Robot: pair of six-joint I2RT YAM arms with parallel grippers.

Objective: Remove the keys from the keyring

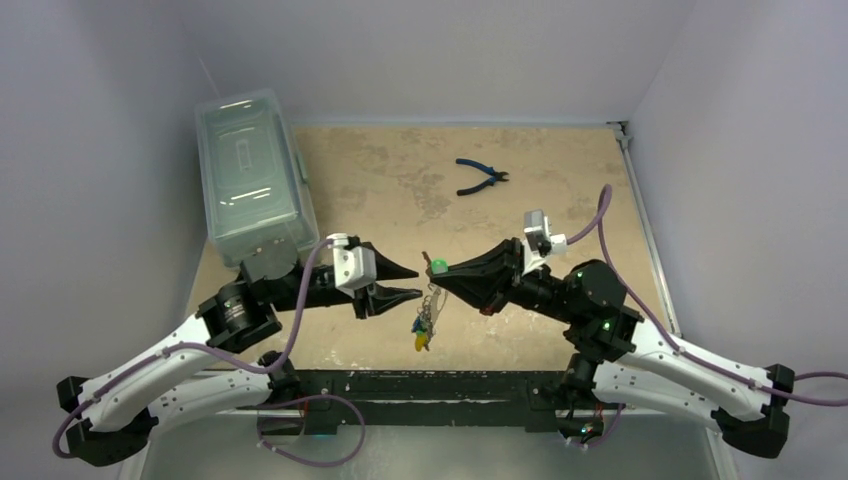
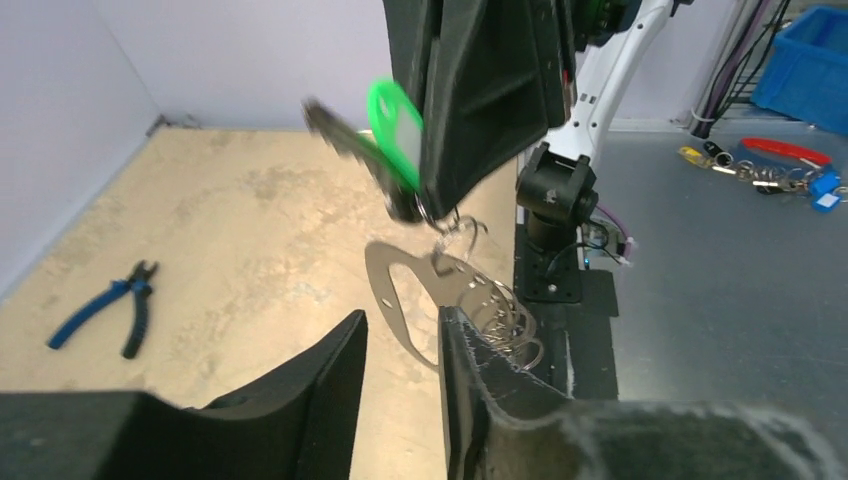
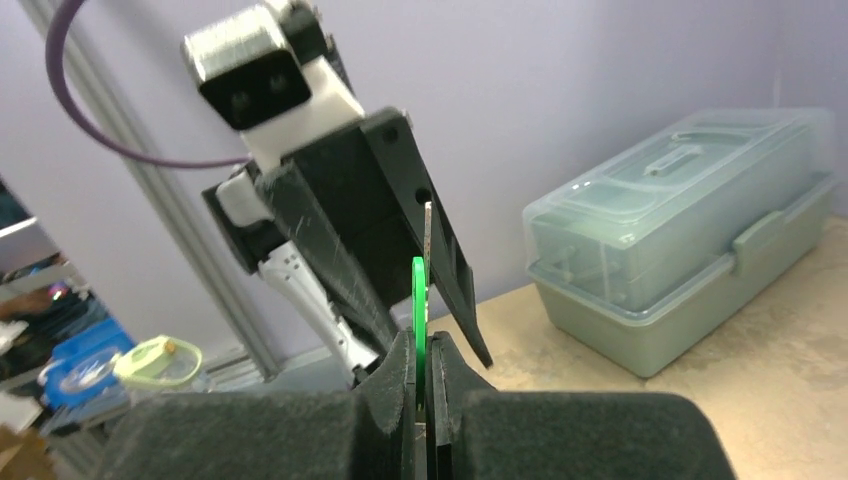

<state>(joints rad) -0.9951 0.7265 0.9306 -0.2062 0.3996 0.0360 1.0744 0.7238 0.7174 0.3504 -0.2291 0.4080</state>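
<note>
the jaws of the right gripper (image 1: 446,270) clench a small key with a green plastic head (image 2: 395,130), blade pointing leftward, while the left gripper (image 1: 405,283) jaws stand released beside the pale silver oval keyring (image 2: 385,258) hanging long axis downward above the tan worktop (image 1: 380,180), coloured keys (image 1: 422,336) dangling lowest.

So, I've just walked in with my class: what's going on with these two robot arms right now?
The right gripper is shut on the green key, holding it above the table so the keyring and the other keys dangle beneath it. The left gripper stands open close to the hanging keyring, not clamped on it. No key looks separated yet. The pliers and the clear box lie further back.
</note>
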